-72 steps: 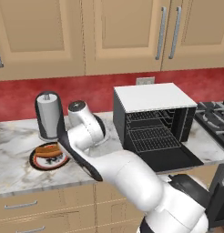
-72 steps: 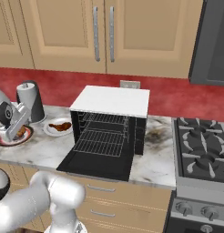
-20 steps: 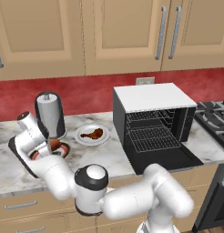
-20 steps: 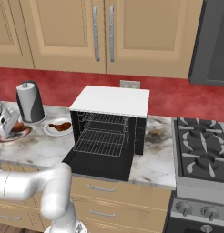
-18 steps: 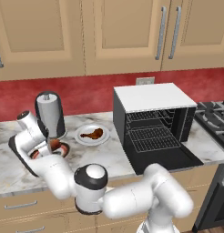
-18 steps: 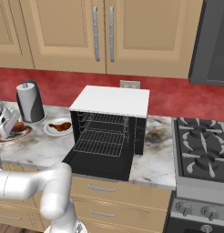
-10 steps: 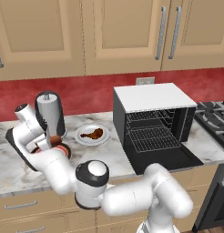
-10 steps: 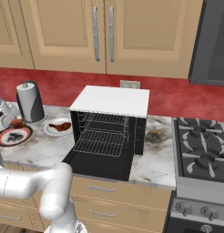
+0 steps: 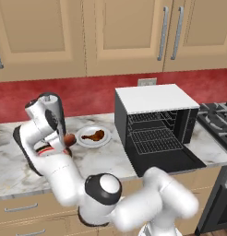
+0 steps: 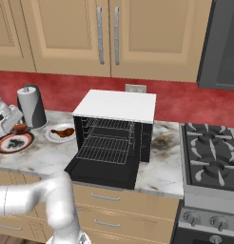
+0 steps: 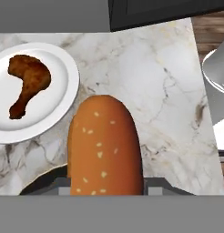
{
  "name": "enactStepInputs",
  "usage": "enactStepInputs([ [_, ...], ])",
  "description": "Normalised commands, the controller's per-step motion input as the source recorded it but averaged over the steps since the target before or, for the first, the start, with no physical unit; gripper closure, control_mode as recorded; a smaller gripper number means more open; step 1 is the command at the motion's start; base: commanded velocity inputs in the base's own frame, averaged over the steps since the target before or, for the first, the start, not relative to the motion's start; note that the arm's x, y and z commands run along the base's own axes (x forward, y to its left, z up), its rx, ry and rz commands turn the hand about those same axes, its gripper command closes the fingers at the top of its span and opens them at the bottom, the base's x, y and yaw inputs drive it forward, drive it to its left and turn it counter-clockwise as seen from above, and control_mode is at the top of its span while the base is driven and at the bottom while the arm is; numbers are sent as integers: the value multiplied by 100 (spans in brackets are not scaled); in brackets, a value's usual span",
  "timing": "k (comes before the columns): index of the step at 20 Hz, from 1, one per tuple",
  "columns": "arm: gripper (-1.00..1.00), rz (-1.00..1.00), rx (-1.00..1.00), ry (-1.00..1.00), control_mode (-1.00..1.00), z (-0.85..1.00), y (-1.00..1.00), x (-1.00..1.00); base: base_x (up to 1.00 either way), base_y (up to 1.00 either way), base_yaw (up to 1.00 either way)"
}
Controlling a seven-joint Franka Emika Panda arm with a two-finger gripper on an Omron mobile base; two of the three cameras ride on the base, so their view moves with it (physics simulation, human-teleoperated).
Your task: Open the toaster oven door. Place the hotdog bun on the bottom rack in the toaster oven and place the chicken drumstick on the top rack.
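Bun (image 11: 104,145) in end effector (image 11: 104,182), unlabelled

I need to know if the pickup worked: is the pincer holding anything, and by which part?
Yes. The pincer is shut on the hotdog bun, gripping it at its near end, above the counter beside the chicken drumstick.

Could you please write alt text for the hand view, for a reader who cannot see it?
The pincer holds a tan, seeded hotdog bun above a marble counter. To its upper left, a brown chicken drumstick lies on a white plate.
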Motion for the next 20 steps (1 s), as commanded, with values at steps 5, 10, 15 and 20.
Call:
enactStepInputs([
  [5, 100, 8, 2, -18, -100, 10, -100, -87, 0, 0, 0],
  [10, 100, 2, 7, -8, -100, 27, -100, -69, 0, 0, 0],
  [15, 100, 0, 11, -3, -100, 27, -100, -37, 0, 0, 0],
  [20, 100, 0, 9, -10, -100, 13, -100, -9, 0, 0, 0],
])
